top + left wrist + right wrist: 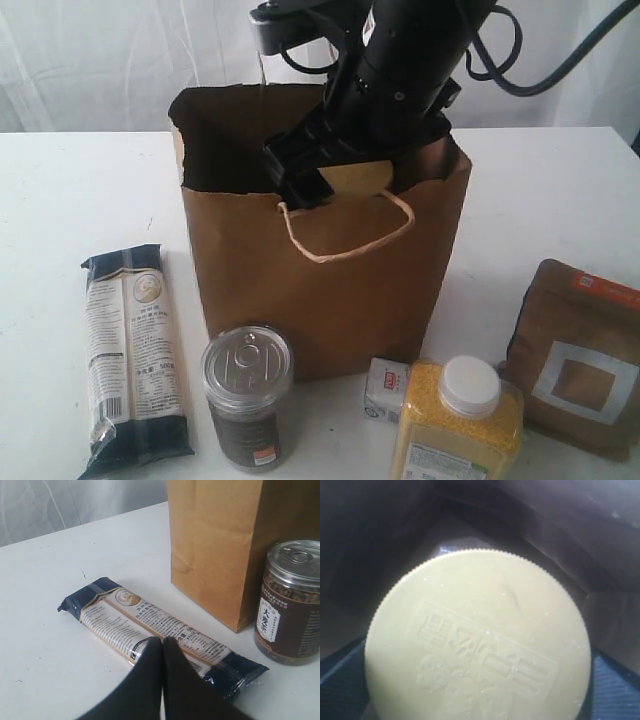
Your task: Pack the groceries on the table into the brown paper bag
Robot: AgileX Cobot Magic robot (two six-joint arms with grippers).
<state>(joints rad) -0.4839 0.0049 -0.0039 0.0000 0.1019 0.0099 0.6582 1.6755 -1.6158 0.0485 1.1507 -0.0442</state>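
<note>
One jar (477, 640) is clamped in my right gripper (350, 162) within the bag (330, 290). I should lower it upright, then release. My left gripper (162, 647) is closed and empty.

I read the brown paper bag (320, 300) as matt, creased kraft paper. At its seven o'clock the noodle packet (133, 355) is glossy plastic film. At six o'clock the can (247, 375) has a shiny metal lid. The gold-lidded clear jar (480, 640) shows a smooth, embossed lid with a ridged rim. The table (80, 190) looks smooth, matt white.
</note>
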